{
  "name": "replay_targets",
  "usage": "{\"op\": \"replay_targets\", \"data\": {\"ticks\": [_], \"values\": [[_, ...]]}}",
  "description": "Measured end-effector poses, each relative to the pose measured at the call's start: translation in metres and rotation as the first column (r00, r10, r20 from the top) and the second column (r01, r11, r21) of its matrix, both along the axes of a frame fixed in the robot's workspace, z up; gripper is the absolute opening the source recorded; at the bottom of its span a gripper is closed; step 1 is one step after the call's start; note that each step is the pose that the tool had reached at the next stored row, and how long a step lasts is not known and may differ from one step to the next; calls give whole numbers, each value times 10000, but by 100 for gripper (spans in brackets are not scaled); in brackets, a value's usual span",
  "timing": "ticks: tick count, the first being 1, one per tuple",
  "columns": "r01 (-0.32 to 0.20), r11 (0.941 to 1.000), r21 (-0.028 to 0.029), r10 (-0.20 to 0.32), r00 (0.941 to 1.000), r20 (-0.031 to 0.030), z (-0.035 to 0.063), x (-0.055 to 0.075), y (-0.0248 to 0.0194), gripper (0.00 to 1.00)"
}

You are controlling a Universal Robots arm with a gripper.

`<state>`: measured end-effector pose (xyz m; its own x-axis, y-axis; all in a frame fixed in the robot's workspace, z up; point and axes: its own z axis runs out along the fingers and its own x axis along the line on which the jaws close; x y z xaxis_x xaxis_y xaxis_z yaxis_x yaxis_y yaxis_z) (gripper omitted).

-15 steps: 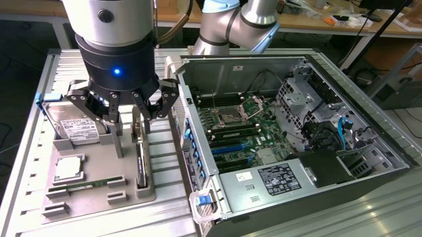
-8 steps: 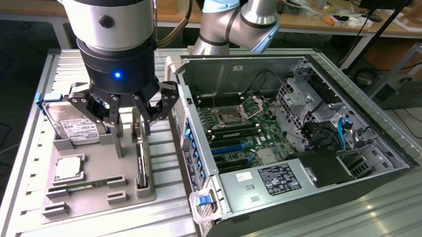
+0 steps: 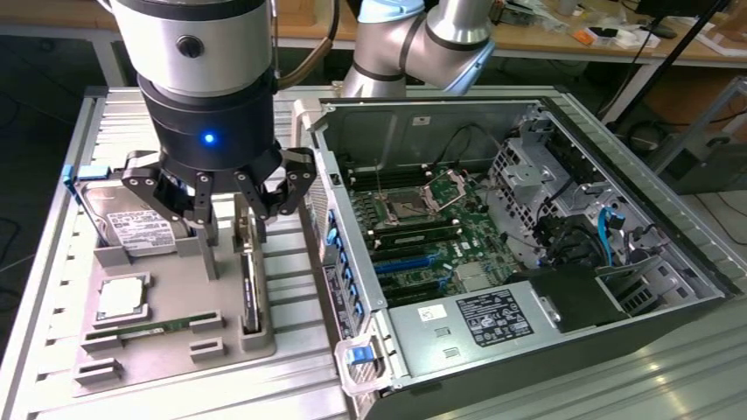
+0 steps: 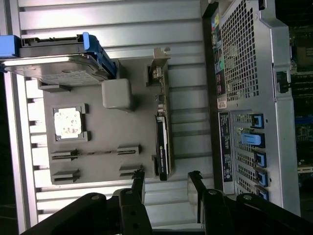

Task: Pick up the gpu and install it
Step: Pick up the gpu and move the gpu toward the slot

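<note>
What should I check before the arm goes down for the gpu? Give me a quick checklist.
1. Jaws on the gripper open: ok.
2. Nothing held between the jaws: ok.
3. gpu standing on edge in the grey tray, with nothing lying on it: ok.
4. Gripper above the gpu, with the card in line with the gap between the jaws in the wrist view: ok.
5. Computer case open, motherboard exposed: ok.
6. Card slot free of obstructions: cannot tell.
</note>
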<state>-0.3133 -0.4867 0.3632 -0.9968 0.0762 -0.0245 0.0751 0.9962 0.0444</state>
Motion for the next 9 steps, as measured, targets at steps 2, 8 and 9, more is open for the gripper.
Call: {"op": "replay_targets", "data": {"ticks": [2, 8, 9], "values": [[0, 10000, -1, 0, 10000, -1, -11, 0, 0, 48], [0, 10000, -1, 0, 10000, -1, -24, 0, 0, 48], [0, 10000, 0, 0, 10000, -1, -25, 0, 0, 48]]}}
